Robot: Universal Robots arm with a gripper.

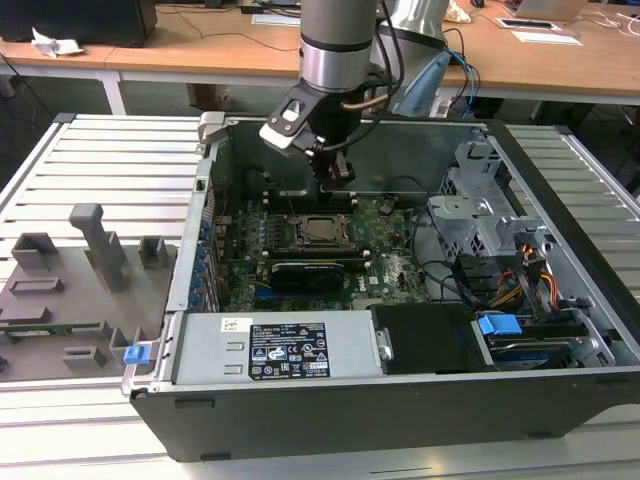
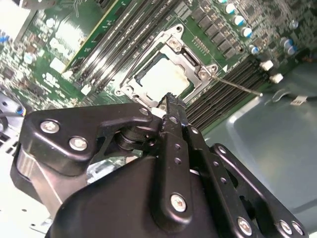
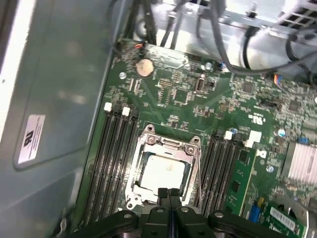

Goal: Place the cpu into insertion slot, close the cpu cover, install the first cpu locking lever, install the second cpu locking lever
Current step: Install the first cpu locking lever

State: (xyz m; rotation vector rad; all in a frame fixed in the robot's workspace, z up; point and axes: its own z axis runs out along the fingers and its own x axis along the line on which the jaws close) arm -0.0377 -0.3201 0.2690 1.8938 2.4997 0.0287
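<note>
The cpu point(image 3: 163, 171) lies flat in the insertion slot point(image 1: 322, 231) on the green motherboard, its pale silver top showing. The cpu cover point(image 3: 168, 144), a silver frame, lies down flat around it. From one socket corner a thin metal lever rod point(image 2: 237, 85) sticks out over the memory slots, not tucked in. My gripper point(image 3: 168, 192) hangs just above the socket's edge, with its black fingers point(image 2: 173, 114) pressed together and nothing between them. In the exterior view the gripper point(image 1: 336, 172) is inside the open case, above and slightly behind the socket.
Long black memory slots point(image 3: 111, 158) flank the socket, with a green card point(image 3: 237, 183) and a heatsink point(image 3: 302, 163) beyond. Cables point(image 3: 233, 34) and a drive cage point(image 1: 480, 200) stand on the exterior view's right, and the case wall point(image 1: 205, 200) on its left. A grey fixture tray point(image 1: 80, 270) lies outside the case.
</note>
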